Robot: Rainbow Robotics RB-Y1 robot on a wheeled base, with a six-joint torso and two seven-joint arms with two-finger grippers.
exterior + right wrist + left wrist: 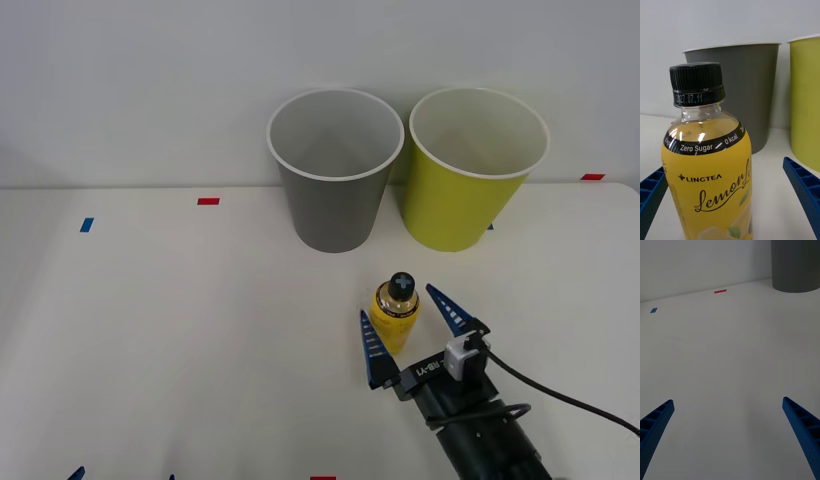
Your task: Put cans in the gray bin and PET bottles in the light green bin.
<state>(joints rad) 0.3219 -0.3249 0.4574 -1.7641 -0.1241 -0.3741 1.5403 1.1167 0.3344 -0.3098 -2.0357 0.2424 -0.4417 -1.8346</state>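
Low over table, right pincer (412, 332) open, straddling PET bottle (393, 312)

White table (150, 330) carries gray bin (334, 170) & light green bin (472, 168) side by side at the back, near the wall. PET bottle (394, 312) upright in front of them. Red tape mark (208, 201) and blue tape mark (86, 224) on the left.

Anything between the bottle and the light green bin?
No. In the front view, only bare white table separates the bottle from the light green bin; the right hand straddles the bottle, open.
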